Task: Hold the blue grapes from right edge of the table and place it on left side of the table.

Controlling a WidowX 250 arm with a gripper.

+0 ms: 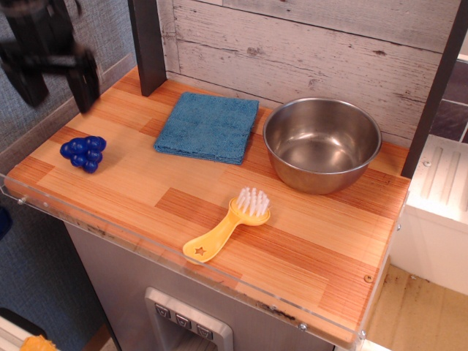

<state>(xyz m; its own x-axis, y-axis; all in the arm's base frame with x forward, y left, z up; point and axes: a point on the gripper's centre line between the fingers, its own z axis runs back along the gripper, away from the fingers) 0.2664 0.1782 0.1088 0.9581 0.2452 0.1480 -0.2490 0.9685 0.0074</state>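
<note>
The blue grapes (pixel 83 153) lie on the wooden table (pixel 146 183) near its left edge, a small glossy deep-blue bunch. My gripper (pixel 55 86) is black and blurred, well above the grapes at the top left. Its two fingers (pixel 84 82) stand wide apart and hold nothing.
A flat blue cloth (pixel 208 126) lies at the back middle. A steel bowl (pixel 322 142) stands at the back right. A yellow brush (pixel 228 224) lies near the front middle. A dark post (pixel 148 44) stands at the back left. A clear rim (pixel 110 230) runs along the front edge.
</note>
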